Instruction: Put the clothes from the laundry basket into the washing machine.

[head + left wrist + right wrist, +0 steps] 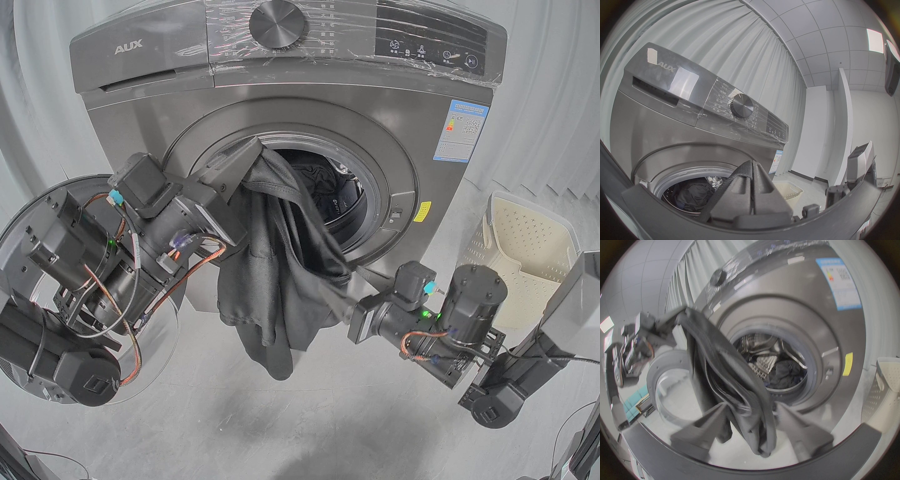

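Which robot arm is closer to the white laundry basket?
Right. The right end effector is below the door opening, on the same side as the laundry basket. The left end effector holds the dark garment at the opening's upper far edge.

Left arm point(94, 262), black with orange-sleeved cables: raised, wrist angled up and forward. Black two-finger left gripper point(255, 145) point(753, 164) at the height of the door opening's upper rim, fingers point(765, 187) pressed flat together, pinching the top edge of a dark grey cloth garment point(275, 262). Right arm point(450, 325), black, lower, forearm near level, pointing inward. Black right gripper point(350, 292) point(751, 405): fingers point(800, 430) spread wide, garment's lower fold hanging between them.
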You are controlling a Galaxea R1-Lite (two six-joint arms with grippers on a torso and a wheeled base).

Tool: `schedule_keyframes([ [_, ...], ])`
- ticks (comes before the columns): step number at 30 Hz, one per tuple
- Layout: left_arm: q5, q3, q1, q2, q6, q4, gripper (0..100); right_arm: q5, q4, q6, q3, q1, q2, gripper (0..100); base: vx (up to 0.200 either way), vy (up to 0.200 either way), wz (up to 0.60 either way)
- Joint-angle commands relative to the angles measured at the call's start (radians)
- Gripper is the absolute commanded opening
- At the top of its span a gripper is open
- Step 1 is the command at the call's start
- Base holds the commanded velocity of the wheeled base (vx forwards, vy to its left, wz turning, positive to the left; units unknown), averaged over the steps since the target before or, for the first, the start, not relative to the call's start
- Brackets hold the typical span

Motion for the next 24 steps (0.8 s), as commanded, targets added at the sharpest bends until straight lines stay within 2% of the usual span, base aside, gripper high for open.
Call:
schedule_keyframes([
  [1,0.000,-0.003,0.003,0.009,-0.001,0.000,0,0.007,0.005,-0.001,0.046,0.028,0.087,100,0.000,0.000,0.00],
  [6,0.000,-0.001,-0.001,0.008,-0.001,0.000,0,0.020,0.005,-0.003,0.058,0.030,0.125,100,0.000,0.000,0.00],
  [11,0.000,-0.001,-0.001,0.006,-0.001,0.000,0,0.023,-0.003,-0.006,0.009,0.031,0.162,100,0.000,0.000,0.00],
  [13,0.000,-0.001,-0.001,0.006,-0.001,0.000,0,0.026,-0.005,-0.012,-0.040,0.030,0.180,100,0.000,0.000,0.00],
  [16,0.000,0.001,-0.001,0.006,-0.001,0.000,0,0.043,-0.005,-0.014,-0.074,0.022,0.191,100,0.000,0.000,0.00],
  [20,0.000,0.004,-0.001,0.008,-0.001,-0.002,0,0.090,-0.015,-0.017,-0.115,0.010,0.210,100,0.000,0.000,0.00],
  [21,0.000,0.004,-0.001,0.009,-0.001,-0.002,0,0.127,-0.034,-0.014,-0.117,0.008,0.214,100,0.000,0.000,0.00],
  [22,0.000,0.004,-0.001,0.009,-0.001,-0.002,0,0.132,-0.035,-0.014,-0.117,0.008,0.216,100,0.000,0.000,0.00],
  [23,0.000,0.004,-0.001,0.009,-0.001,-0.002,0,0.168,-0.061,-0.011,-0.106,0.011,0.217,100,0.000,0.000,0.00],
  [24,0.000,0.002,0.000,0.009,-0.001,-0.002,0,0.185,-0.075,-0.009,-0.097,0.014,0.217,100,0.000,0.000,0.00],
])
